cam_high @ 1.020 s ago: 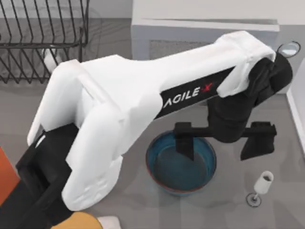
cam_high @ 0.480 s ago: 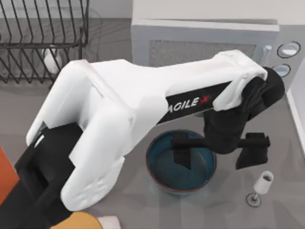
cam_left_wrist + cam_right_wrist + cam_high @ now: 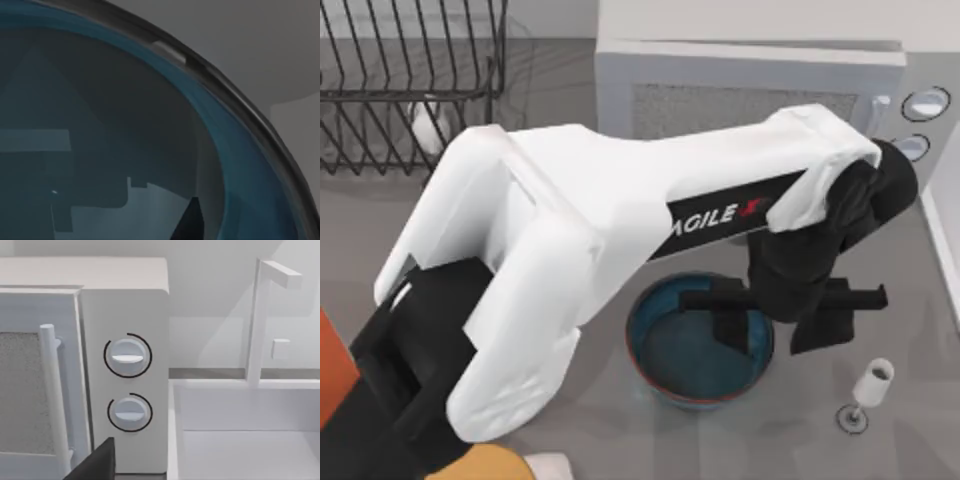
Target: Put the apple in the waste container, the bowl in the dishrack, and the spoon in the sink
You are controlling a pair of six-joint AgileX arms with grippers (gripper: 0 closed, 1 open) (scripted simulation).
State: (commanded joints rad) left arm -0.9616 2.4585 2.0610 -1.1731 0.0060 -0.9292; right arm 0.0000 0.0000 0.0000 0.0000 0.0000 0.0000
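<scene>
The teal-blue bowl (image 3: 680,355) with its reddish-brown rim stands on the grey counter in front of the microwave. My left gripper (image 3: 775,328) hangs over the bowl's right rim, open. One black finger (image 3: 730,325) reaches inside the bowl and the other stays outside it. In the left wrist view the bowl's inner wall (image 3: 100,125) is very close, with a dark fingertip (image 3: 192,220) low in the picture. The black wire dishrack (image 3: 410,80) is at the back left. The sink (image 3: 250,440) lies beside the microwave. The apple, spoon and waste container are out of view.
A white microwave (image 3: 750,90) stands behind the bowl. A small wine glass (image 3: 865,395) stands right of the bowl. A white object (image 3: 425,125) sits by the dishrack. The sink's edge (image 3: 945,230) runs along the right side, with a faucet (image 3: 257,320) behind the sink.
My left gripper has come down over the bowl's right rim and its fingers have drawn closer together, one on each side of the rim. The bowl has not moved.
</scene>
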